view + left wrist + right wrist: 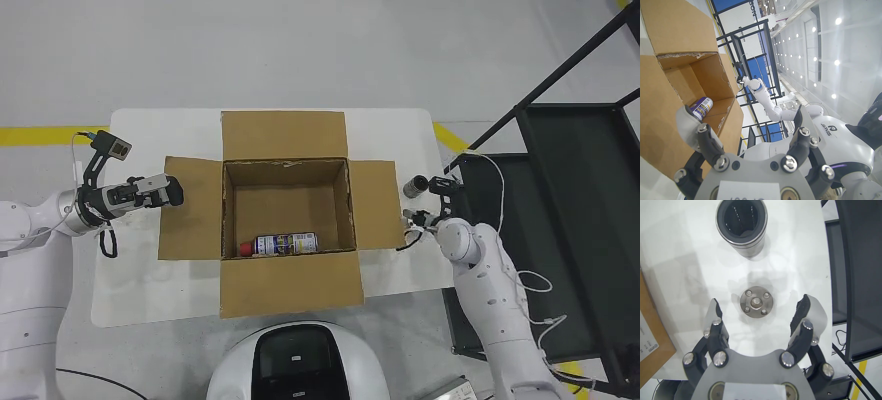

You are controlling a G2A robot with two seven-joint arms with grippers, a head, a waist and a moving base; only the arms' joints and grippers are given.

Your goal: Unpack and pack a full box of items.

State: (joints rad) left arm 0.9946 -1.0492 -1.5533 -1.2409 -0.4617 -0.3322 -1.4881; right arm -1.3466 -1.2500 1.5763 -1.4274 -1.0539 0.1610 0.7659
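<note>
An open cardboard box (288, 160) stands mid-table with all flaps spread. A can (285, 243) (703, 106) lies on its side on the box floor against the near wall. My left gripper (172, 191) (743, 119) hovers open and empty over the box's left flap, turned sideways toward the box. My right gripper (432, 218) (761, 308) hangs open above the table right of the box, straight over a small round metal flange (756, 302). A metal cylinder sleeve (415, 185) (741, 226) stands just beyond the flange.
The white table (150, 290) has bare room left and right of the box. A black metal rack (570, 190) stands close by the table's right edge, near my right arm. Yellow floor tape runs behind.
</note>
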